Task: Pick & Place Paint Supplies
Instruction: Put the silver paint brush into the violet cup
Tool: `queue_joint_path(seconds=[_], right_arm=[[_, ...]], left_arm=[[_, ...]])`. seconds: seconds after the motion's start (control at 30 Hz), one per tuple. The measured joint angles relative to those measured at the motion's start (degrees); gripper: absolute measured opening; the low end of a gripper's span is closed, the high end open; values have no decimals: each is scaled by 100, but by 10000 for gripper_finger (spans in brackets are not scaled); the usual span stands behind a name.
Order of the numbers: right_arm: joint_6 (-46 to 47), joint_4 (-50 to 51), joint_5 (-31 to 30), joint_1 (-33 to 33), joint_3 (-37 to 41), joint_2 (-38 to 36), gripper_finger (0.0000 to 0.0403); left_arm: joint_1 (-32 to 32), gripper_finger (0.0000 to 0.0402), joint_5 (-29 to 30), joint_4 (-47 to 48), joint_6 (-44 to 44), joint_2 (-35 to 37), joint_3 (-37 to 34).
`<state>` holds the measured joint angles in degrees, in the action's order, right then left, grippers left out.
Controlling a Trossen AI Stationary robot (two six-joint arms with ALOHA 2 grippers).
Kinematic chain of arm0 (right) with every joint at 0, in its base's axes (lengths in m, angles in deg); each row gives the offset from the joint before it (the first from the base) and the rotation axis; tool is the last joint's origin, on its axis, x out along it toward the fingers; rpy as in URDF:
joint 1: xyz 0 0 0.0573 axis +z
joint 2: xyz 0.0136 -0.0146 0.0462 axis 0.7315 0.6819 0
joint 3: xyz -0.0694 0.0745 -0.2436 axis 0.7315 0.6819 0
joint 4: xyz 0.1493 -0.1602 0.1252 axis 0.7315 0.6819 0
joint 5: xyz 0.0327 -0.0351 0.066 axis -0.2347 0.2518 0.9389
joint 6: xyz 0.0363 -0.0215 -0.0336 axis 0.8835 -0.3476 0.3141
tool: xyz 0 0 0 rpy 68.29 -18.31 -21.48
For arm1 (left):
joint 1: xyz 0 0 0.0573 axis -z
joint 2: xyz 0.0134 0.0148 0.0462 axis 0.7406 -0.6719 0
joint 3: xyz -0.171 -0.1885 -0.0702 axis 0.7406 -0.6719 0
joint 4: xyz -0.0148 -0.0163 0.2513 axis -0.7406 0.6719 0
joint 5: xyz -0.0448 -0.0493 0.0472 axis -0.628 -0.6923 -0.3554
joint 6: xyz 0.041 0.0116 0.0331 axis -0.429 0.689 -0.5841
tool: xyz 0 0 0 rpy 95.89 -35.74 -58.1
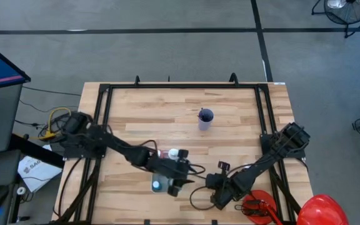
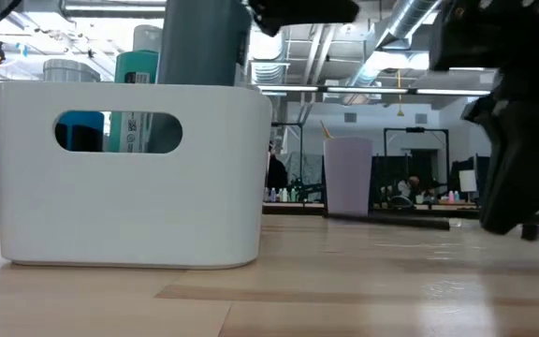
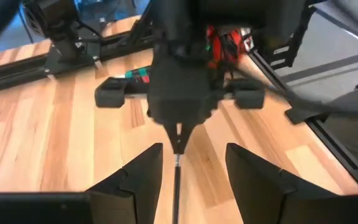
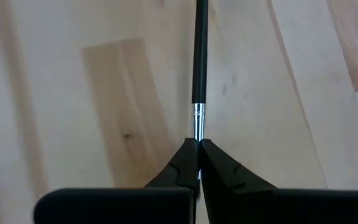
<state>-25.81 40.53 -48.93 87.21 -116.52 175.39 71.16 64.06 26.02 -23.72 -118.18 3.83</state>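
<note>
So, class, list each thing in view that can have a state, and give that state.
left gripper: open, fingers on either side of the brush, above the table's front middle.
right gripper: shut on the brush's metal end, facing the left gripper.
brush: held, pointing out over the table.
white bin: upright, bottles standing in it.
purple cup: upright.
red bottle: lying on the table, capped.

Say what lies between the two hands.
Only a thin black-handled paintbrush, gripped by the right hand, its handle reaching into the open left hand; the left wrist view shows it.
</note>
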Motion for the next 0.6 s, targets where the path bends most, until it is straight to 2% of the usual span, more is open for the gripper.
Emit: queue_joint_path(seconds=[0.27, 0.53, 0.6], right_arm=[[-15, 817, -526, 281, -632, -12, 0], [2, 1227, -815, 329, -925, -13, 0], [0, 1379, -857, 329, -1031, -13, 0]], left_arm=[[-45, 168, -101, 192, -174, -60, 195], [-60, 166, -120, 239, -190, -73, 204], [-66, 165, -237, 495, -191, -73, 270]])
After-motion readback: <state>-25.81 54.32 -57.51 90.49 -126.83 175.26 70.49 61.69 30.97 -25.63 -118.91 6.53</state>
